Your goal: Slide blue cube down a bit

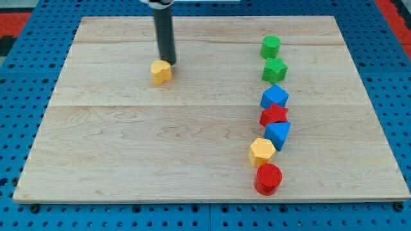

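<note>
The blue cube (274, 97) sits at the view's right in a column of blocks, just below the green star (275, 69) and touching the red star (274, 115) beneath it. My tip (168, 61) rests far to the left of the blue cube, at the view's upper left, touching the top right of a small yellow block (161, 72). The dark rod (164, 32) rises from the tip to the view's top edge.
The column continues with a green cylinder (270, 46) at its top, then below the red star a blue wedge-like block (279, 135), a yellow hexagon (261, 152) and a red cylinder (268, 179). The wooden board (128, 141) lies on a blue pegboard.
</note>
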